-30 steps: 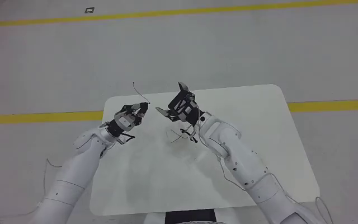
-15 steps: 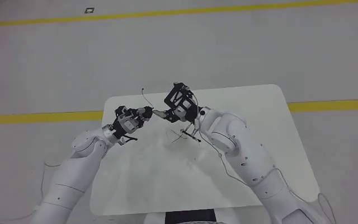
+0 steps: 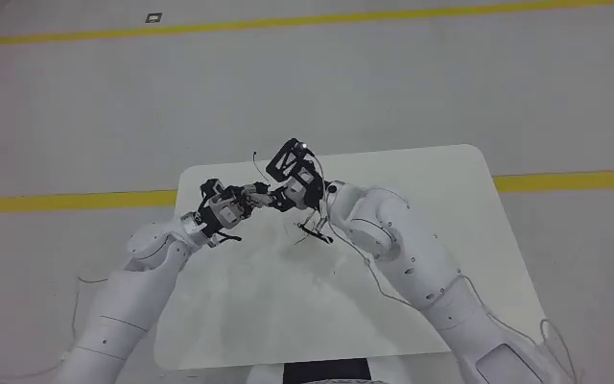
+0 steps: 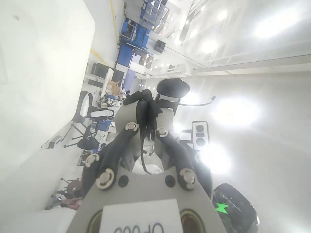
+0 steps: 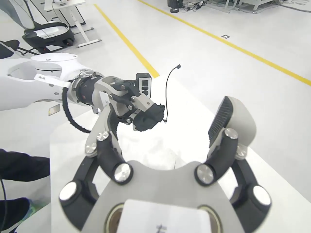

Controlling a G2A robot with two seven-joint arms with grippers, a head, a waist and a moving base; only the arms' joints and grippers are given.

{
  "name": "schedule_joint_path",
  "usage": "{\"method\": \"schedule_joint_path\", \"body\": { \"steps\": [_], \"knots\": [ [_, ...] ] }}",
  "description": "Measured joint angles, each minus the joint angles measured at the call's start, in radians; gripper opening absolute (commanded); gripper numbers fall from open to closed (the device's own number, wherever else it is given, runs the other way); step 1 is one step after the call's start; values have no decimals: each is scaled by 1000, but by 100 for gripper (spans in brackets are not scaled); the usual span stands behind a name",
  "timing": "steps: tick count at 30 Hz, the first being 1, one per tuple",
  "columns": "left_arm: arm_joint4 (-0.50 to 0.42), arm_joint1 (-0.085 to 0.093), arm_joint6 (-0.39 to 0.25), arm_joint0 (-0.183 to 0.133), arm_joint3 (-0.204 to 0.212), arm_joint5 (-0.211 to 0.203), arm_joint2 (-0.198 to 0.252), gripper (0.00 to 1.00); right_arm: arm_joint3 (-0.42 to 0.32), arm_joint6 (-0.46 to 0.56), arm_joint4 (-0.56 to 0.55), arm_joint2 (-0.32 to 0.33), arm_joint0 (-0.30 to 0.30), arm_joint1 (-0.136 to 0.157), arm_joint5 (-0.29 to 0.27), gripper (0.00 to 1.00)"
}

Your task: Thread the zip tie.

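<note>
1. The left claw [image 5: 148, 118] is pinched shut on one end of the tie [image 5: 166, 90]. The strap rises from it in a thin arc and its square head hangs free in the air.
2. The right claw [image 5: 167, 124] is spread wide, just beside the left one, and carries nothing.
3. We judge the step to be taking the free end. We would close on the strap just below the head, gently, since so thin a strap will probably flick aside if nudged. We would leave the head's slot uncovered for threading.
4. The right wrist view gives us the whole arc and how it sits against the open pads.
5. The top view shows both claws above the table [image 3: 432, 211] near its far edge, with spare ties [image 3: 312, 230] lying under the right wrist.
6. The left wrist view shows the head poking out past the shut fingers.
</note>
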Motion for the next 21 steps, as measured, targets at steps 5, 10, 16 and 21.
{"method": "schedule_joint_path", "body": {
  "steps": [5,10,16,21],
  "knots": [
    [6,0,3,2,-2,1,-1,0,23,12,22,-20,19,-6,6,33],
    [6,0,3,2,-2,1,-1,0,38,18,31,-33,34,-10,17,27],
    [6,0,3,2,-2,1,-1,0,47,18,27,-42,42,-13,26,24],
    [6,0,3,2,-2,1,-1,0,52,17,26,-47,45,-14,28,23]
  ]
}}
